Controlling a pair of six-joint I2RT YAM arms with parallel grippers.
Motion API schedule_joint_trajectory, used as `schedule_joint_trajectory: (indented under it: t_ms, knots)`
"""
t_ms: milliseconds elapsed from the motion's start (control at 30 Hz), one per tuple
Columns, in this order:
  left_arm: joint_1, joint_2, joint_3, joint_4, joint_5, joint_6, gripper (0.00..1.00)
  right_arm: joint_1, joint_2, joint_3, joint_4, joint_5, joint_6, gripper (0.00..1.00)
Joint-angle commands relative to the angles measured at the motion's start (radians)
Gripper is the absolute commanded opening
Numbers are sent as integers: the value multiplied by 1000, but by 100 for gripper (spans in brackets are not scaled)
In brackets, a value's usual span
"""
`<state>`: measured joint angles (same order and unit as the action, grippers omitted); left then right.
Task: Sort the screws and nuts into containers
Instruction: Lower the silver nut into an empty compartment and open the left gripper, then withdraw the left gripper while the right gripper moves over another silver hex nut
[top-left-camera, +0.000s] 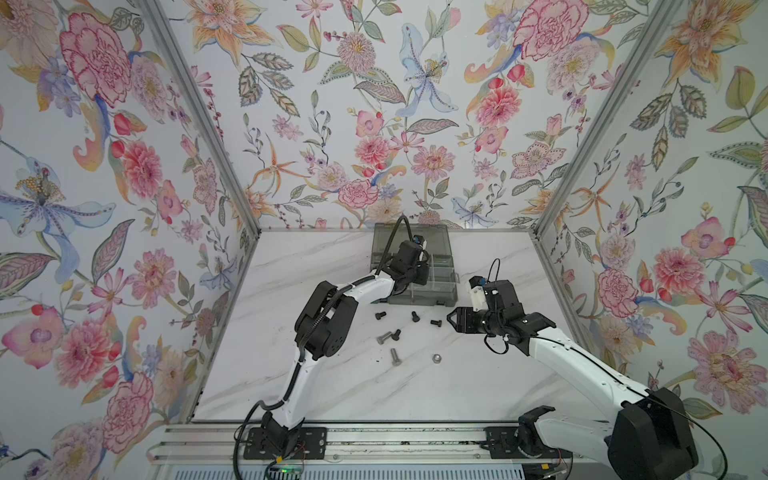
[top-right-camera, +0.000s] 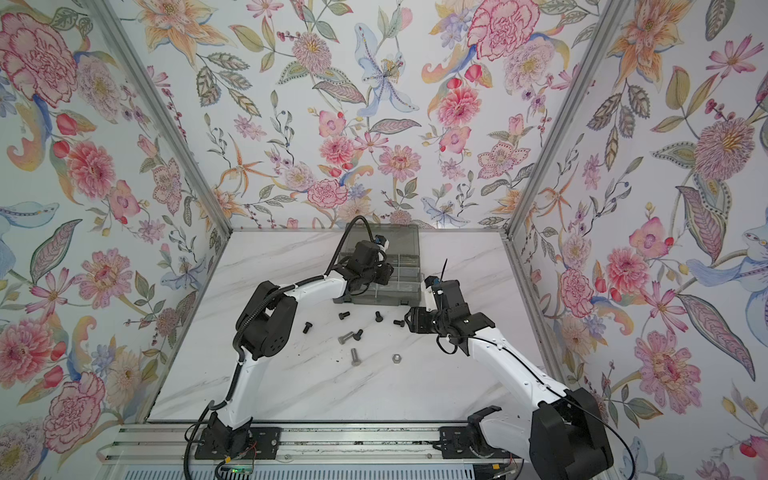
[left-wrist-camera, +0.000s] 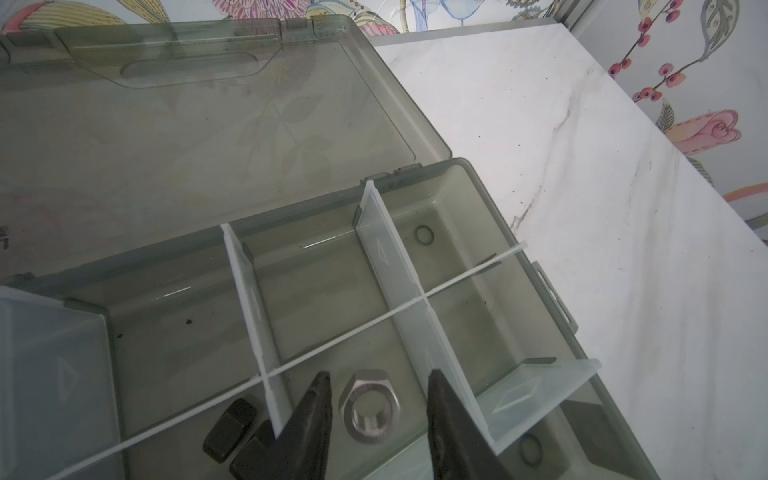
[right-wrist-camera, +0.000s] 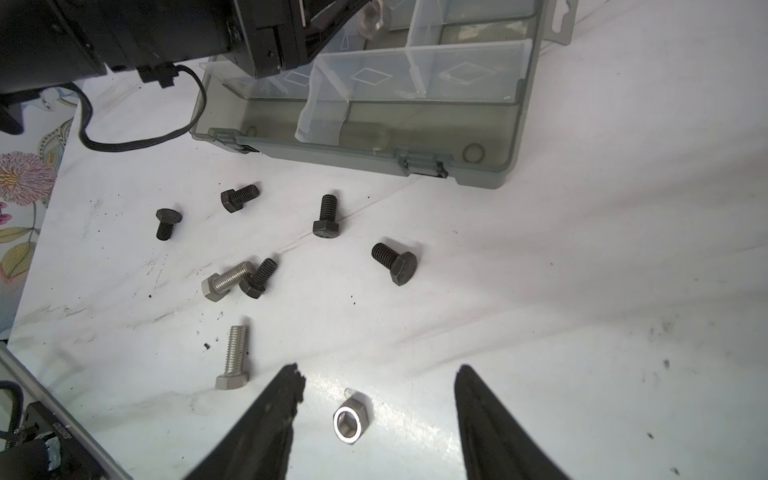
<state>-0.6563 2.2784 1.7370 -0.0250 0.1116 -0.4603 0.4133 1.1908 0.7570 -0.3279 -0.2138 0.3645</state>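
Over at the back of the desk (top-left-camera: 353, 395), both top views show the left arm (top-left-camera: 365, 286) covering the organizer box (top-left-camera: 440, 286), screws (top-left-camera: 415, 316) loose in front. Left wrist view fills that in: left pincer (left-wrist-camera: 379, 373) released, silver nut (left-wrist-camera: 370, 405) lying in its cell (left-wrist-camera: 374, 349), so lift straight up clear of dividers (left-wrist-camera: 249, 299). Right wrist view: right pincer (right-wrist-camera: 379, 368) spread wide over the loose nut (right-wrist-camera: 352, 419); centre before pinching.
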Motion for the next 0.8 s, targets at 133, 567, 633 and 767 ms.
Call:
schedule_joint_trajectory:
  t_ms: [133,567,633,767]
  knots:
    - [11,-18,39,-60,-51,28,57,-5,-16,-18,-21,-5,12,63]
    - [8,-392,-279,41,-55,12,94,6,10,-54,-36,-5,34,63]
    - [10,-456,-360,60,-71,6,98,17,19,-61,-38,-2,43,63]
    - [11,-569,-511,83,-101,-13,99,64,39,-72,-39,53,89,63]
